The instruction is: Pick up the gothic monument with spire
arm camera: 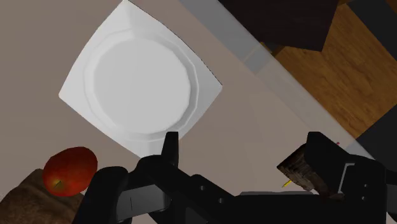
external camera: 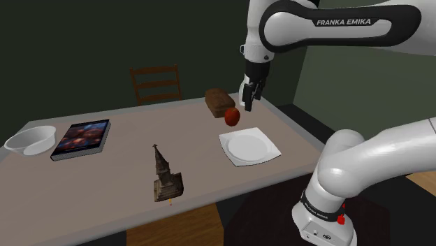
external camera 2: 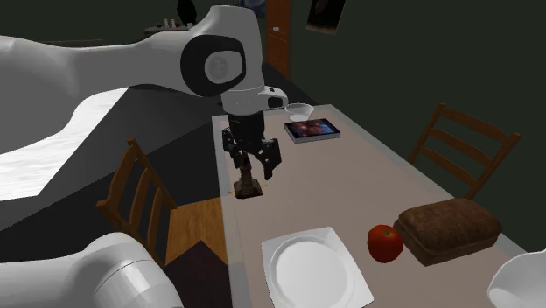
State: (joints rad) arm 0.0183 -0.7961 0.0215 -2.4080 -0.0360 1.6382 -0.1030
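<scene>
— Fingers (arm camera: 170, 149) of mine, what have they got?
— Nothing. They stand wide apart, and my gripper (external camera: 249, 98) hangs above the white square plate (external camera: 249, 147).
— And the spired monument (external camera: 165, 178)?
— Upright, well apart from the plate, toward the shoulder view's left. It looks stiff and top-heavy, the spire thin and probably fragile, so I'd clasp the blocky base.
— Around the plate?
— Red apple (external camera: 232, 116) and bread loaf (external camera: 219, 103) just beyond it, on a pale table (external camera: 133, 161). Wooden chair (external camera: 155, 82) behind, dark green wall (external camera: 70, 42).

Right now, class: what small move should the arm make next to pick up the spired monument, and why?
Probably carry the open gripper toward the shoulder view's lower left: it hangs empty near the plate, while the monument stands well apart.
</scene>
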